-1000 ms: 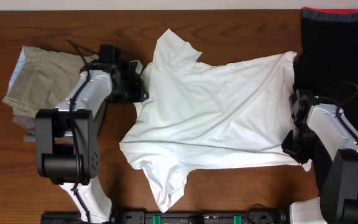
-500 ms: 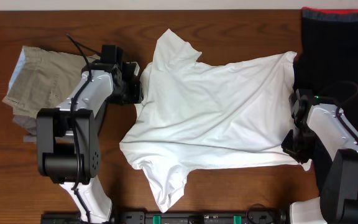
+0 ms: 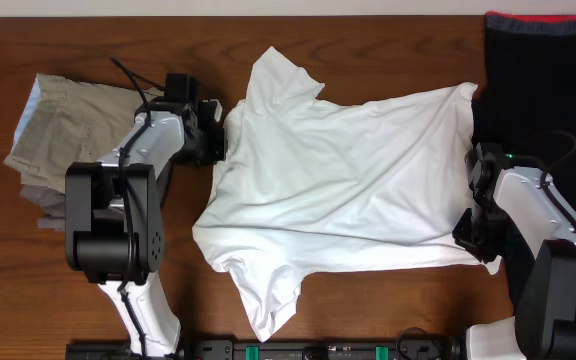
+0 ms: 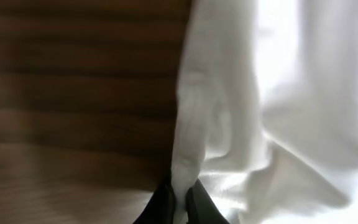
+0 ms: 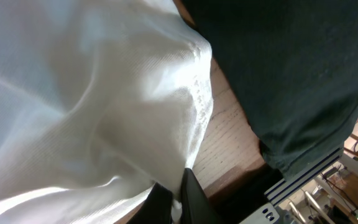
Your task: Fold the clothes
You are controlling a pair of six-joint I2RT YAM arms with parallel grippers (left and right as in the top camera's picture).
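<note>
While flat, T-shirt (image 3: 338, 180) crosswise, neck-end leftward.

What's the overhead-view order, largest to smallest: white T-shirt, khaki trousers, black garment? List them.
1. white T-shirt, spread out, clearly largest.
2. black garment, though the frame edge cuts it off, so its full size is unsure.
3. khaki trousers, folded.

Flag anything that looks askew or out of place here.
The white T-shirt lies crooked and deeply creased. That fits a fold in progress: the left gripper and right gripper each pinch an edge of it. Nothing looks spilled or damaged.
</note>
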